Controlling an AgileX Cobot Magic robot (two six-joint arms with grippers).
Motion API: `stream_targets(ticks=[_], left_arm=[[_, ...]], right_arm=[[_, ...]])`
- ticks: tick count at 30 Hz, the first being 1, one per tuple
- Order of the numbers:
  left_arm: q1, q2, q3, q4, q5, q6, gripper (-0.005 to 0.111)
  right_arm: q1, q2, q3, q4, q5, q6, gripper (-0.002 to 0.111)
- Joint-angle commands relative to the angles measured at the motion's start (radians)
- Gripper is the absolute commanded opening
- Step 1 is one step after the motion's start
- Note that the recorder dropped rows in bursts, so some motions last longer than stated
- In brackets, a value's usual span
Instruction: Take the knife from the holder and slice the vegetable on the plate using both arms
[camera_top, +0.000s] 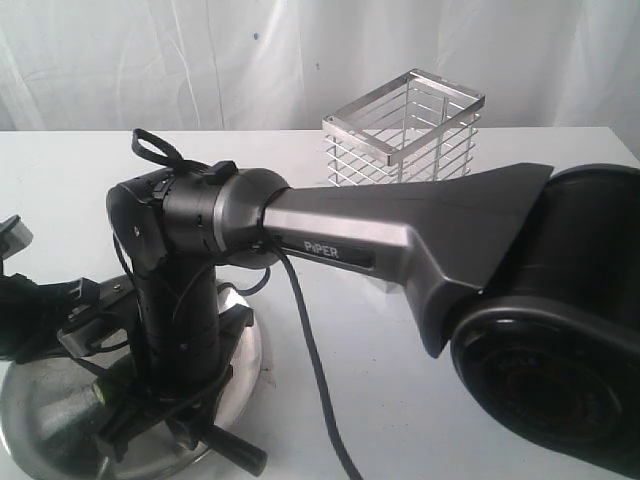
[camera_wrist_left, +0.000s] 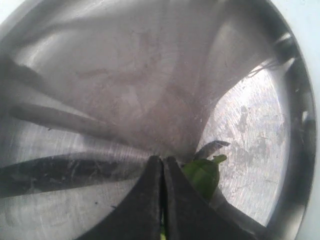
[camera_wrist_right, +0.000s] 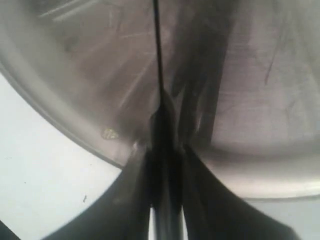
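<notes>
White worktop (camera_top: 400, 350); empty holder (camera_top: 405, 130) at the back, well apart. Plate (camera_top: 40, 420) near the front, both arms over it. Right hand (camera_wrist_right: 165, 145) clamps the knife (camera_wrist_right: 158, 50), edge-on above the plate, presumably for slicing. Left hand (camera_wrist_left: 161, 185) pinched narrow on the vegetable (camera_wrist_left: 202, 175), likely steadying it.

In the exterior view the right arm (camera_top: 400, 240) hides most of the plate (camera_top: 40, 420) and the holder's (camera_top: 405, 130) base. The vegetable (camera_wrist_left: 202, 175) shows only partly behind the left claw (camera_wrist_left: 161, 200). The knife (camera_wrist_right: 159, 60) is seen edge-on, its handle sticking out of the right claw (camera_wrist_right: 165, 170).
</notes>
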Motion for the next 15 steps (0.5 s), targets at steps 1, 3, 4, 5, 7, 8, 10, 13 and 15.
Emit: stream_targets(ticks=[1, 3, 4, 5, 7, 8, 10, 13, 15], left_arm=[[-0.005, 0.014, 0.008, 0.023, -0.011, 0.015, 0.000], [-0.005, 0.014, 0.008, 0.022, -0.004, 0.015, 0.000], [-0.005, 0.015, 0.008, 0.022, -0.016, 0.025, 0.000], [-0.005, 0.015, 0.008, 0.022, -0.026, 0.027, 0.000], [-0.005, 0.022, 0.008, 0.022, -0.041, 0.030, 0.000], [-0.005, 0.028, 0.008, 0.022, -0.043, 0.031, 0.000], [-0.005, 0.059, 0.008, 0.022, -0.040, 0.034, 0.000], [-0.005, 0.107, 0.008, 0.022, -0.034, 0.040, 0.000], [-0.005, 0.119, 0.008, 0.022, -0.033, 0.040, 0.000]], right_arm=[[-0.003, -0.012, -0.012, 0.003, -0.030, 0.016, 0.000], [-0.003, -0.012, -0.012, -0.004, -0.030, 0.021, 0.000], [-0.003, -0.012, -0.019, -0.004, -0.030, 0.023, 0.000], [-0.003, -0.014, -0.026, -0.004, -0.030, 0.023, 0.000], [-0.003, -0.014, -0.042, -0.006, -0.030, 0.026, 0.000], [-0.003, -0.014, -0.047, -0.005, -0.030, 0.031, 0.000], [-0.003, -0.014, -0.058, -0.008, -0.030, 0.049, 0.000], [-0.003, -0.014, -0.058, -0.008, -0.030, 0.049, 0.000], [-0.003, -0.014, -0.058, -0.008, -0.030, 0.051, 0.000]])
